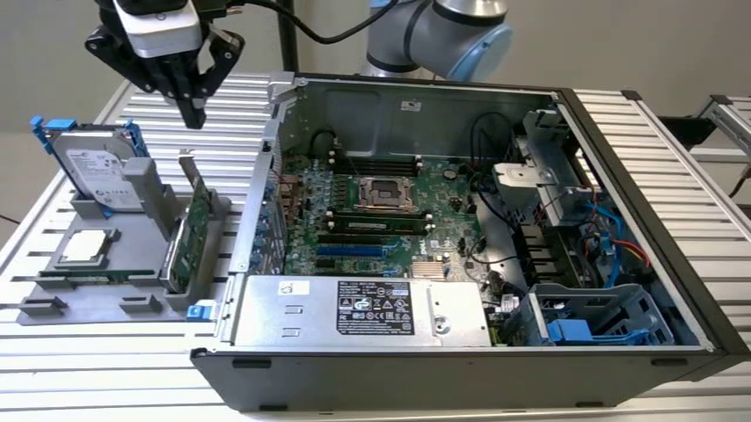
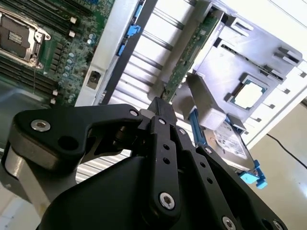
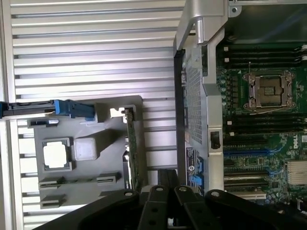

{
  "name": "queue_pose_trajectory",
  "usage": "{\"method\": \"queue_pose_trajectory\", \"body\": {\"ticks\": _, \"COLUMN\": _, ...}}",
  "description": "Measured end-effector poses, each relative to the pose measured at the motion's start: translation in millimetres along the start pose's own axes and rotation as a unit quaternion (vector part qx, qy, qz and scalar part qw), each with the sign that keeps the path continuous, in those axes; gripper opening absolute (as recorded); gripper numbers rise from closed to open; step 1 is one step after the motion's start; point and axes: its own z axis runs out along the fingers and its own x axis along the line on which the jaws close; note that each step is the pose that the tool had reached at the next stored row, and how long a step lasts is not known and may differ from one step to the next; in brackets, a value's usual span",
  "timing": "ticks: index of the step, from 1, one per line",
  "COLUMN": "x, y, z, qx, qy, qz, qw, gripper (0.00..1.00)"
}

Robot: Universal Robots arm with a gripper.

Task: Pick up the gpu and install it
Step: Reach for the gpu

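Item: gpu (image 1: 192, 230). Status: not yet picked up and not installed, so the whole task appears outstanding. Location: standing on its long edge in a slot of the grey holder (image 1: 141, 237) on the counter (image 1: 657, 114), just beside the open computer case (image 1: 470, 378) and near the hard drive (image 1: 100, 167). Appearance: thin green card, seen edge-on in the first wrist view (image 3: 130, 148), with the silver bracket end uppermost. End effector (image 1: 193, 112): above the holder, apart from the card, fingers pressed together, holding nothing.

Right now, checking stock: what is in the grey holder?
The gpu on edge, a hard drive upright, a processor lying flat. The holder hides the gpu's lower edge.
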Motion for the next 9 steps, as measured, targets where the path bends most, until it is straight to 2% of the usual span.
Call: {"method": "queue_pose_trajectory", "body": {"ticks": 9, "x": 16.6, "y": -2.2, "z": -0.5, "qx": -0.0001, "qy": 0.0001, "qz": -0.001, "qw": 1.0000, "gripper": 0.00}}
